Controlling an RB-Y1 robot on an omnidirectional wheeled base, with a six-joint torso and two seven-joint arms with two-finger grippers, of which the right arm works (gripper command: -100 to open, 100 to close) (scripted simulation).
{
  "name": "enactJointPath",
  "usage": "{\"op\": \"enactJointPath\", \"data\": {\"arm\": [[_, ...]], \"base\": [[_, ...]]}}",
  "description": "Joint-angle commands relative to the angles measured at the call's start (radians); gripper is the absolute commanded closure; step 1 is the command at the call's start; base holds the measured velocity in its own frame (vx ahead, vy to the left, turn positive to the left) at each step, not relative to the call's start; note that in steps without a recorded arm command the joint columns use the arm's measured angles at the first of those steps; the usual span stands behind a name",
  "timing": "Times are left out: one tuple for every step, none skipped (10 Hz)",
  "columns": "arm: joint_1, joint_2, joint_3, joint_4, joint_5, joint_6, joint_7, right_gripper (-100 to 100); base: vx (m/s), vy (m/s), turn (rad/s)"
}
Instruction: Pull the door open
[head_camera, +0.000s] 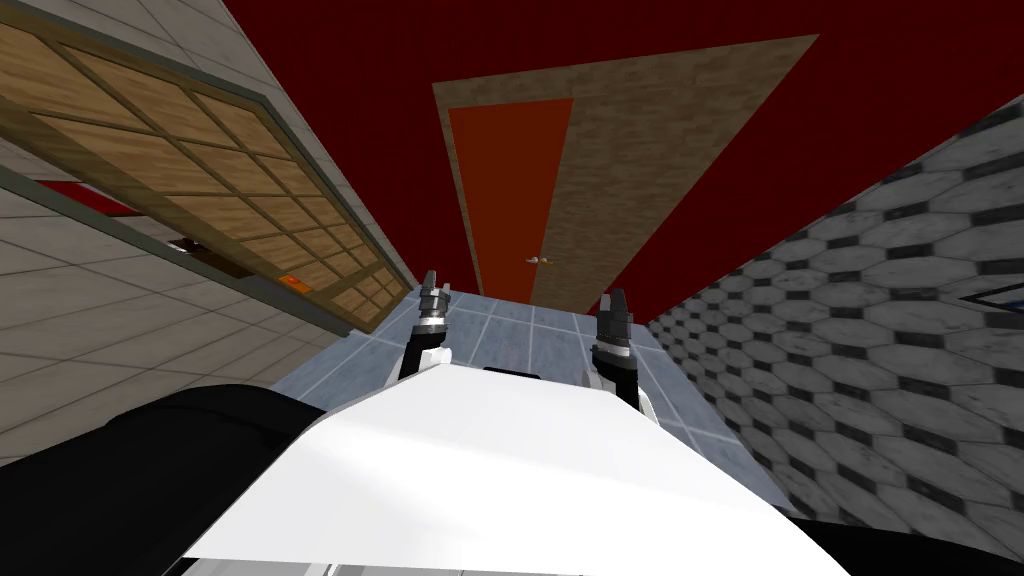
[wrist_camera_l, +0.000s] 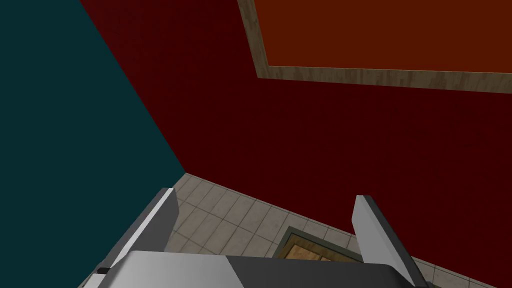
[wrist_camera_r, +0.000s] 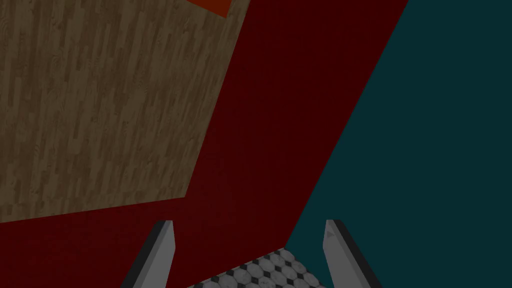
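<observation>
The brown door (head_camera: 680, 150) far ahead is not yet reached, and the left gripper (head_camera: 434, 285) and right gripper (head_camera: 613, 300) are held open, so grasping its handle (head_camera: 540, 260) and pulling are judged left to do.

the right gripper (wrist_camera_r: 248, 252) faces a dark red wall (wrist_camera_r: 280, 125), its two light grey fingers (wrist_camera_r: 161, 255) spread well apart, a patch of grey hexagon tiling (wrist_camera_r: 260, 272) with small black squares showing between their bases. beyond one finger, well ahead of it, the brown wood-grain door (wrist_camera_r: 100, 110) spreads across the wall, an orange sliver (wrist_camera_r: 210, 6) at its far corner. beyond the other finger a flat teal surface (wrist_camera_r: 425, 150) meets the red wall along a straight edge running down to the tiling.
</observation>
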Motion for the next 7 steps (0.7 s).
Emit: {"op": "enactJointPath", "data": {"arm": [[-0.014,-0.007,-0.001,0.034,-0.011,-0.006,-0.001,-100],[-0.022,-0.012,-0.001,0.056,-0.019,-0.009,-0.001,-100],[-0.031,-0.016,-0.002,0.077,-0.026,-0.012,-0.002,-100],[-0.036,-0.018,-0.002,0.090,-0.030,-0.014,-0.002,-100],[-0.048,-0.023,-0.002,0.121,-0.041,-0.020,-0.003,-100],[-0.054,-0.026,-0.003,0.136,-0.046,-0.022,-0.003,-100],[-0.060,-0.028,-0.003,0.152,-0.051,-0.025,-0.003,-100]], "base": [[0.064,0.006,0.032],[0.102,-0.006,0.035],[0.138,-0.011,0.038],[0.119,-0.002,0.027],[0.105,0.003,0.037],[0.100,-0.003,0.028],[0.079,-0.007,0.024]]}}
